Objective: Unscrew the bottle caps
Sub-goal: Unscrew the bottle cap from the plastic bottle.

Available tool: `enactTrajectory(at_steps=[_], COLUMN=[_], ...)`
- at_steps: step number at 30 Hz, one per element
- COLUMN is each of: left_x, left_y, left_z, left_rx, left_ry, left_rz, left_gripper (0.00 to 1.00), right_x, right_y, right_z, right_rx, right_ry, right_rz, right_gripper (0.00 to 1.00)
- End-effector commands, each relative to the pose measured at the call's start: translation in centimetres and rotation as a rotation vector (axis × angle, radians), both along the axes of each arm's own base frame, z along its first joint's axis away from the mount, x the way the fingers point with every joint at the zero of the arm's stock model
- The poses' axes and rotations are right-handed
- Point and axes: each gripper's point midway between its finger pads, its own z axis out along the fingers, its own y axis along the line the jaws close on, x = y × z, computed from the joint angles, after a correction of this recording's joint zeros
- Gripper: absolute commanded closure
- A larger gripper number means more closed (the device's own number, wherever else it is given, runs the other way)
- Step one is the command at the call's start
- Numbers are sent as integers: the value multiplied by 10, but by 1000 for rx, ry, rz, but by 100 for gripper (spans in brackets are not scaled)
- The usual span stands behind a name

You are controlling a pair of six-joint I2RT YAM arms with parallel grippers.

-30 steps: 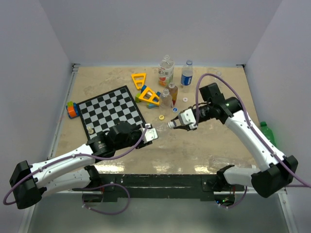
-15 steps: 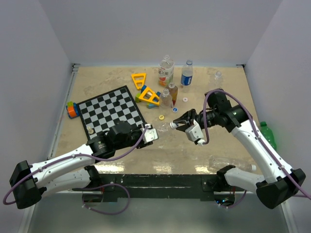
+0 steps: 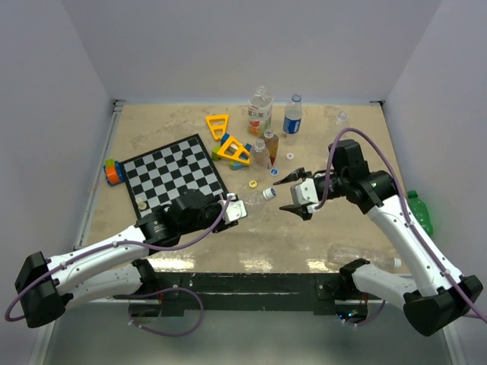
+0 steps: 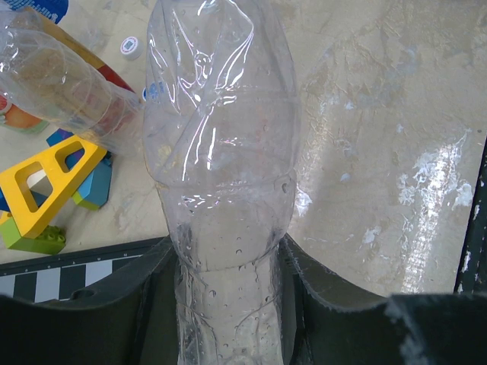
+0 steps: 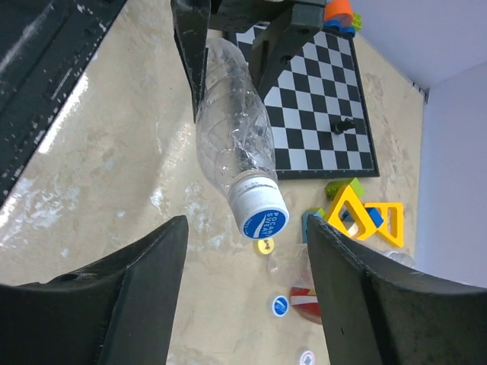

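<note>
My left gripper (image 3: pixel 232 207) is shut on the lower body of a clear bottle (image 3: pixel 251 201) and holds it tilted above the table, neck toward the right arm. In the left wrist view the bottle (image 4: pixel 221 152) is pinched between the jaws of the left gripper (image 4: pixel 228 266). Its cap (image 5: pixel 260 213), white with a blue top, is on the neck and also shows in the top view (image 3: pixel 268 194). My right gripper (image 3: pixel 294 192) is open, its jaws spread wide on either side of the cap without touching it. In the right wrist view the right gripper (image 5: pixel 245 224) frames the cap.
Loose yellow (image 3: pixel 253 183), blue (image 3: pixel 274 171) and white (image 3: pixel 290 157) caps lie on the table. Bottles stand behind: orange label (image 3: pixel 259 112), blue label (image 3: pixel 293 116), a small clear one (image 3: pixel 342 118). A checkerboard (image 3: pixel 175 173) and yellow triangle frames (image 3: pixel 234 150) are left. A green bottle (image 3: pixel 418 209) lies far right.
The right gripper was closed round the cap a second ago; it has let go, opened wide and drawn back a little to the right. The left gripper still holds the bottle.
</note>
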Motion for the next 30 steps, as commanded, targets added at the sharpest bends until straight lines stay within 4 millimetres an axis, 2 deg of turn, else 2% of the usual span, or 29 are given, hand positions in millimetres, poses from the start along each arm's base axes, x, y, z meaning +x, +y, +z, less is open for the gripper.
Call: enactTrajectory(at_steps=[1,4,6,7,8,10,13,17,20,25,30], left_x=[4,4,4,4,4,4,4,5,4,4,4], left_y=[0,0,-1,-1,-2,-1,-1,0,-1,-1,-1], left_z=[12,11,10,10,10,10,10,10,11,12,12], left_rx=[-39,-38,-36,-36,-37,-35,-35,-36,-38,-39,-40], left_ry=[-21,-20,-17,-17,-16,-16,-15,-18,-18,-18,-19], left_rz=[21,20,17,17,17,17,19,23,20,19,20], left_gripper=[100,100,100,100,100,100,100,100,100,100,100], right_x=[-9,9,9,6,6,5,19,23,25,25,21], right_y=[-5,-3,-2,1,-2,3,4,11,14,16,18], right_z=[27,54,61,63,57,59,50,19,6,-5,-8], right_rx=[42,168,230,232,201,209,210,147,106,80,70], right_ry=[138,341,540,580,620,704,708,821,869,906,932], right_rz=[-115,-350,-458,-451,-481,-482,-536,-540,-531,-527,-507], right_gripper=[33,29,23,18,16,16,14,15,16,21,33])
